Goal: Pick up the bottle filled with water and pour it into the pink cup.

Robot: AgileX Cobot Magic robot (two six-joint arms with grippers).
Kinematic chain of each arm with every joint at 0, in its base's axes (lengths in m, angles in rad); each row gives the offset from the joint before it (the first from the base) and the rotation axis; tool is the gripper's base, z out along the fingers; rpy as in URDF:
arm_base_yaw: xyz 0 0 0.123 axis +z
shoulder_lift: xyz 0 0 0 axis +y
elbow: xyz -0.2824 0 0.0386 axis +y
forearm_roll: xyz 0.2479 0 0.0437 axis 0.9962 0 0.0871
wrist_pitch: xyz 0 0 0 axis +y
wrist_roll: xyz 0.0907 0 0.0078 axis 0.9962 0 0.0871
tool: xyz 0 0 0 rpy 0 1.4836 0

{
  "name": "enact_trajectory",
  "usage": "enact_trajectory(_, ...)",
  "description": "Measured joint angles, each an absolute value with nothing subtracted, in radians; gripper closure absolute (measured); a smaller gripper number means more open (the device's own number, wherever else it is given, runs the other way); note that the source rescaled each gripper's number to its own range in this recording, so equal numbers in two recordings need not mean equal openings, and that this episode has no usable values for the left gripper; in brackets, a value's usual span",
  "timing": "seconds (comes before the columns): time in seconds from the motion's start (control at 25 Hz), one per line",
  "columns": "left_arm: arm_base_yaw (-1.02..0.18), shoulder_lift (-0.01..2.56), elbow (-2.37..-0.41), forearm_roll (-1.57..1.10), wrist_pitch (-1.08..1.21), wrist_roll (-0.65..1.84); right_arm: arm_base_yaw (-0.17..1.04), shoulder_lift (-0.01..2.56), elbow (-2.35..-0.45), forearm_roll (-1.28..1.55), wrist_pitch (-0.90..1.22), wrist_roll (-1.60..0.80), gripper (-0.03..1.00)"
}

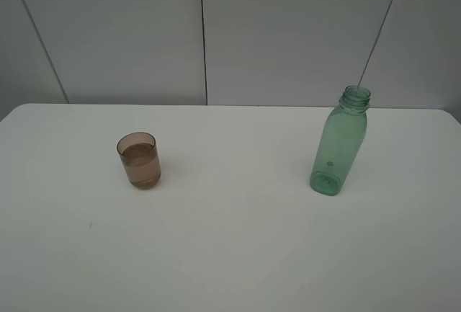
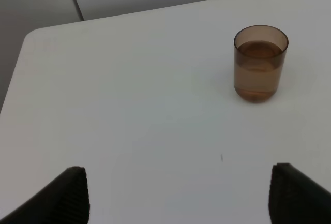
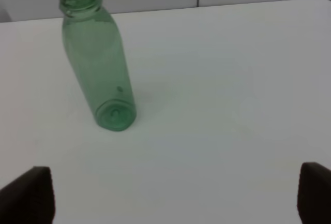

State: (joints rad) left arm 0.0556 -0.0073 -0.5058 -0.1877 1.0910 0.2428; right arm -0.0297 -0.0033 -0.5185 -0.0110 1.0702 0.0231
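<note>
A translucent green bottle (image 1: 340,144) stands upright and capless on the right of the white table; the right wrist view also shows the bottle (image 3: 98,63). The brownish-pink cup (image 1: 138,160) stands on the left with liquid inside, and it appears as the cup (image 2: 259,63) in the left wrist view. My left gripper (image 2: 178,195) is open, well short of the cup, with nothing between its dark fingertips (image 2: 70,195). My right gripper (image 3: 176,195) is open too, apart from the bottle. Neither gripper shows in the exterior high view.
The white table (image 1: 238,247) has a rounded far-left corner and a straight far edge against a grey panelled wall (image 1: 130,31). A tiny dark speck (image 2: 222,157) lies on the tabletop between the left gripper and the cup.
</note>
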Motion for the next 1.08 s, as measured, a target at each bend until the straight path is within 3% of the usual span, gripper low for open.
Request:
enact_trajectory(0.24,0.056,-0.007,-0.506,-0.188,1.091,0.243,-0.082,-0.003,-0.519,-0.011,1.07,0.023,-0.03)
enact_trajectory(1.08,0.05,-0.007,-0.506,-0.188,1.091,0.243,-0.083,-0.003,-0.519,-0.011,1.07,0.023,-0.03)
